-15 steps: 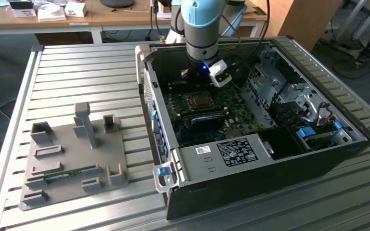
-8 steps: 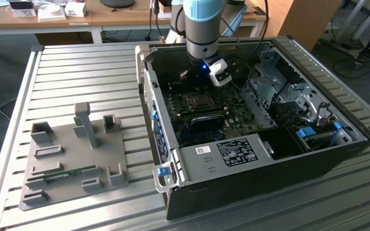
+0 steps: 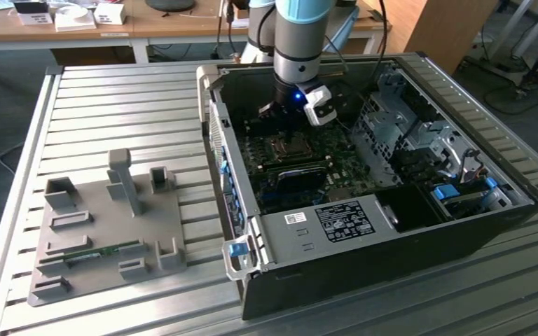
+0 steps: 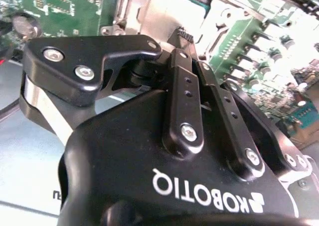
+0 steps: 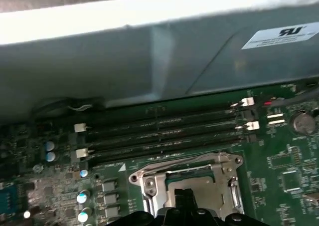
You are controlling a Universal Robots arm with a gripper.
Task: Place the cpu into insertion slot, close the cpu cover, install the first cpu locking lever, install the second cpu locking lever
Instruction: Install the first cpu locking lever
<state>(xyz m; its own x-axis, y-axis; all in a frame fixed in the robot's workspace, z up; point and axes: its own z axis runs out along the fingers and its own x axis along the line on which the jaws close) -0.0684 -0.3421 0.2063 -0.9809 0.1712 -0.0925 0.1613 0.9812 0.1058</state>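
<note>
My gripper reaches down into the open computer case, just above the insertion slot on the green motherboard. In the second wrist view its two black fingers are pressed together, so the gripper is shut with nothing visible between them. The cpu with its silver-grey top lies in the socket. The silvery cpu cover lies flat around the cpu, and the gripper hovers over the window. I cannot tell how the locking levers stand.
Long black memory slots run beside the socket, with the case wall close behind them. A metal drive cage stands at the exterior view's right. A grey fixture plate lies on the slatted table.
</note>
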